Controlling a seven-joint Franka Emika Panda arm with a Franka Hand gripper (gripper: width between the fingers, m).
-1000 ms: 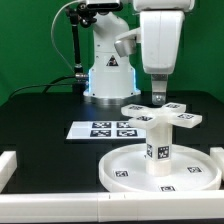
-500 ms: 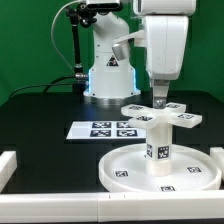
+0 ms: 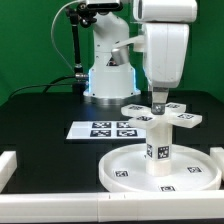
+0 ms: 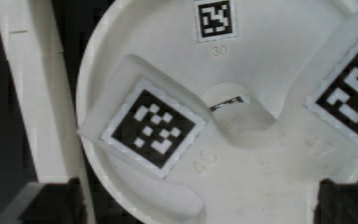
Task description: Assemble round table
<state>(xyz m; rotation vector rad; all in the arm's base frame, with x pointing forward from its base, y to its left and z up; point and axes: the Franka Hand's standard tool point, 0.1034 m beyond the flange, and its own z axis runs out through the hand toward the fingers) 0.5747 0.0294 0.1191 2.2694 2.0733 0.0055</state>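
Observation:
The large rimmed round disc [image 3: 112,166] lies on the black mat at the front of the exterior view's right. The short thick cylinder [image 3: 159,150] stands upright at its middle. The small cross-shaped piece [image 3: 170,115] lies flat on top of the cylinder. My gripper [image 3: 157,103] hangs straight down, its tips just above the cross-shaped piece's middle. In the wrist view the disc [image 4: 274,160] with its square tags fills the picture. My dark fingertips [image 4: 51,200] stand wide apart at the two lower corners, so the gripper [image 4: 197,205] is open and holds nothing.
The marker board [image 3: 105,129] lies flat on the mat toward the exterior view's left of the disc. Plain white bars edge the mat at the front [image 3: 40,208] and the left [image 3: 8,165]. The arm's base [image 3: 105,75] stands at the back.
The gripper has come down a little toward the cross-shaped piece and the arm has shifted slightly. The table parts have not moved.

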